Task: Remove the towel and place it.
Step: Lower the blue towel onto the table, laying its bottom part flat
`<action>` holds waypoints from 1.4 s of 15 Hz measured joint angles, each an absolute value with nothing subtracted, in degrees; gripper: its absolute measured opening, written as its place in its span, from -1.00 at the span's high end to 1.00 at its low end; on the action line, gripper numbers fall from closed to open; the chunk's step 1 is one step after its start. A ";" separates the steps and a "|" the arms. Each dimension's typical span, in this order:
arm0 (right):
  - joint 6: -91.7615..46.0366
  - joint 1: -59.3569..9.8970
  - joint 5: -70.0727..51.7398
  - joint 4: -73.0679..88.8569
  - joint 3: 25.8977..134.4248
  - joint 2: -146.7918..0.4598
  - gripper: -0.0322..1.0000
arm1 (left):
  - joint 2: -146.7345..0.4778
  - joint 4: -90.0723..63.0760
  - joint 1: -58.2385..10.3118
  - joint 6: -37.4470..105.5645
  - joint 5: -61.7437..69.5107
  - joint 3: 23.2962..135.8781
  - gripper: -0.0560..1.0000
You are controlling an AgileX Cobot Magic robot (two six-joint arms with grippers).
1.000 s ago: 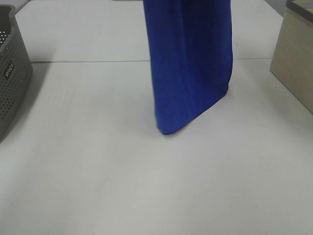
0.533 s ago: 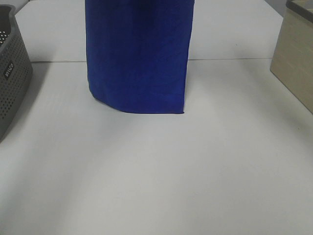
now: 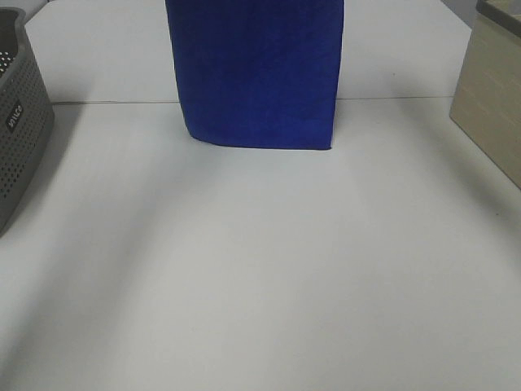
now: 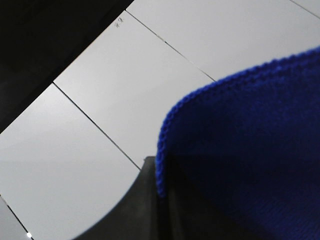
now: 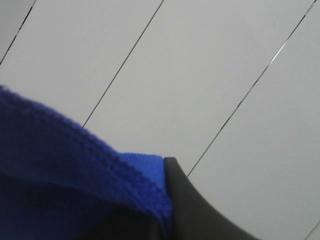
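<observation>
The royal-blue towel (image 3: pixel 256 73) hangs as a flat sheet from above the picture in the exterior high view, its straight lower edge clear of the white table (image 3: pixel 260 269) near the far middle. Neither arm shows there. In the left wrist view, my left gripper (image 4: pixel 161 176) is shut on the towel's stitched edge (image 4: pixel 240 150), with one dark finger (image 4: pixel 142 205) showing beside the cloth. My right gripper (image 5: pixel 167 200) is likewise shut on the towel's hem (image 5: pixel 60 170), next to a dark finger (image 5: pixel 192 212). The other fingers are hidden by cloth.
A grey perforated basket (image 3: pixel 20 122) stands at the table's left edge. A beige box (image 3: pixel 492 98) sits at the right edge. A thin seam (image 3: pixel 106 103) crosses the table behind the towel's lower edge.
The towel hung narrow and bunched right of centre, low near the table. It has spread into a wide flat sheet, shifted left, and its lower edge has risen.
</observation>
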State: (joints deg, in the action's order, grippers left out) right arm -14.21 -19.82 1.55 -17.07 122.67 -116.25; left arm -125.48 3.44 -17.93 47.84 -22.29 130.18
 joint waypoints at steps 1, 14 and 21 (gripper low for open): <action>-13.06 -18.74 4.41 -17.07 123.13 -117.51 0.90 | -130.23 3.38 -17.93 47.84 -22.46 136.65 0.89; -1.72 -13.41 24.47 -18.16 123.13 -123.76 0.90 | -137.85 3.61 -16.50 48.01 -25.32 146.56 0.89; -0.46 -13.41 25.95 -18.62 129.14 -123.93 0.90 | -138.25 4.24 -15.87 47.61 -27.04 149.43 0.89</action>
State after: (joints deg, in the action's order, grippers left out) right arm -0.46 -13.41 25.95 -18.62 129.14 -123.93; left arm -138.25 4.24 -15.87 47.61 -27.04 149.43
